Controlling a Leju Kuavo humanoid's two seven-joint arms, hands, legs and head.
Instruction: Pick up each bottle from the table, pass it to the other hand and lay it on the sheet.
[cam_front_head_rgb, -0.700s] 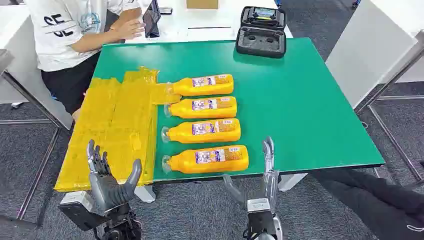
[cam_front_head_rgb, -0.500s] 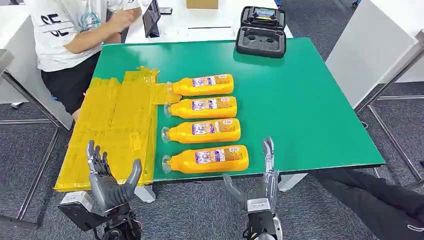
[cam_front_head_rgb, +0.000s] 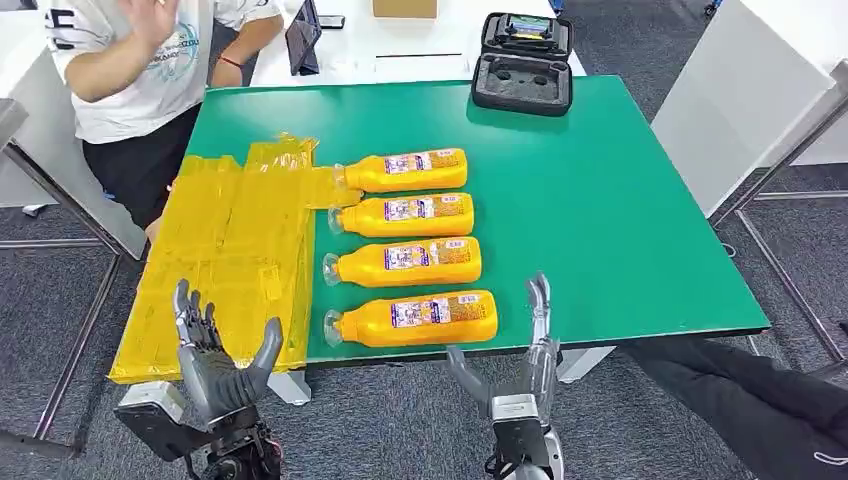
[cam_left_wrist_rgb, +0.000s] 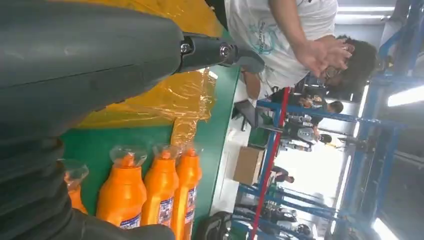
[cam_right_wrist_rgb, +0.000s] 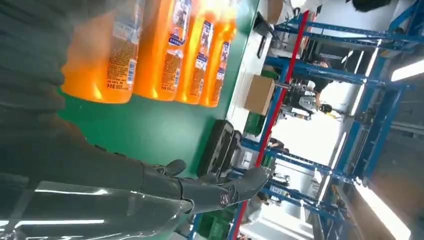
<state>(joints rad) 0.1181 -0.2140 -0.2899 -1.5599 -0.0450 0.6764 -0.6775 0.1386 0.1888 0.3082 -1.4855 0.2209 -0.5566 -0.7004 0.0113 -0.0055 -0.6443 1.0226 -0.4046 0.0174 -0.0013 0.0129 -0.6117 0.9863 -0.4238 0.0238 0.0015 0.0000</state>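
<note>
Bottles, four of them, lie on their sides in a column on the green worktop (cam_front_head_rgb: 620, 200), all orange with clear caps pointing toward nine o'clock and their bases toward three o'clock. We take the nearest bottle (cam_front_head_rgb: 415, 318) as the one in hand next; beyond it, toward twelve o'clock, lie the second bottle (cam_front_head_rgb: 405, 260), the third bottle (cam_front_head_rgb: 403, 214) and the farthest bottle (cam_front_head_rgb: 405, 171), each just apart from its neighbour. The yellow sheet (cam_front_head_rgb: 225, 255) covers the worktop's nine o'clock side, its edge close to the caps and touching the farthest bottle's cap. Our right hand (cam_front_head_rgb: 520, 360) waits just off the worktop's near edge at about five o'clock from the nearest bottle, empty with fingers spread and raised. Our left hand (cam_front_head_rgb: 220, 360), likewise empty and spread, stands at about seven o'clock from that bottle, in front of the sheet. We judge the right hand the nearer one to the bottle's body, and since the bottle's long axis runs nine to three, across our reach, the fingers should close over its width. A person (cam_front_head_rgb: 150, 60) sits at the far eleven o'clock corner, and a black case (cam_front_head_rgb: 522, 62) lies at the far edge.
</note>
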